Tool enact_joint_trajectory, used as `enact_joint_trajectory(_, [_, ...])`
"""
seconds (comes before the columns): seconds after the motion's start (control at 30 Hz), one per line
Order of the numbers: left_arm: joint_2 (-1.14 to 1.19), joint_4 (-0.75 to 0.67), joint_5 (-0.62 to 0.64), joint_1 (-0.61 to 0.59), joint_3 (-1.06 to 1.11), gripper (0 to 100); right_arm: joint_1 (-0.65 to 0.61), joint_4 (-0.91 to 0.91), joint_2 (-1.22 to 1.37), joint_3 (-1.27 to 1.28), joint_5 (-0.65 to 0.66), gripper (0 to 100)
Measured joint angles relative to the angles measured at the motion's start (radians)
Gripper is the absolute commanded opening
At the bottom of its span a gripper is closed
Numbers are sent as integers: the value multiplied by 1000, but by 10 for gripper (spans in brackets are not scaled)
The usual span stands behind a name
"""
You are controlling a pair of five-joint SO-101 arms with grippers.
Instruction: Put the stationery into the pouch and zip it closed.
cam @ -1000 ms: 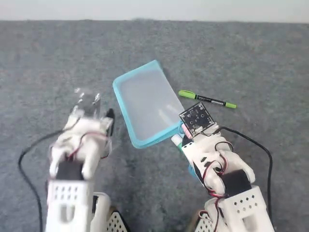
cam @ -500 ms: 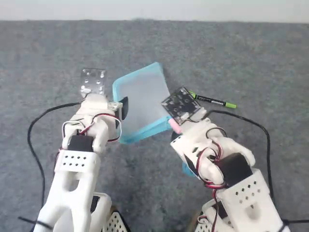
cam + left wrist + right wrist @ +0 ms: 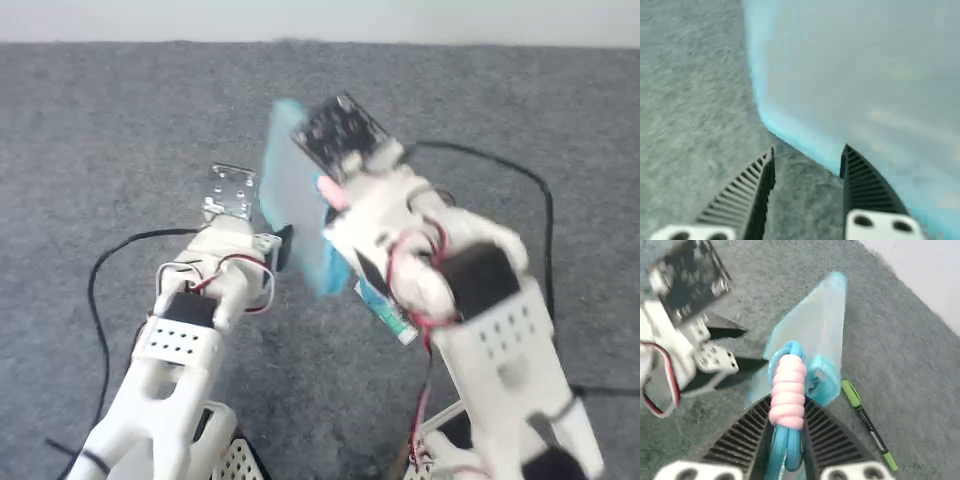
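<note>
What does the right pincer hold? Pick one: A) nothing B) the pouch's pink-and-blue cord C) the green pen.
B: the right pincer is shut on the pink-and-blue cord of the pouch; the green pen lies loose on the carpet.

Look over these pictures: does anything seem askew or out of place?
The pouch is tipped up rather than lying flat, hanging by its pink-and-blue cord, which the right gripper pinches. The green pen lies on the carpet, outside the pouch.
</note>
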Motion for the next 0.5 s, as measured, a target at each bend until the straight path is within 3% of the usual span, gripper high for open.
enact_joint_trajectory(0.33, [11, 0, 8, 68, 12, 205, -176, 172, 172, -265, 20, 7])
enact_joint_trajectory(0.5, [11, 0, 15, -17, 12, 205, -207, 183, 169, -227, 49, 7])
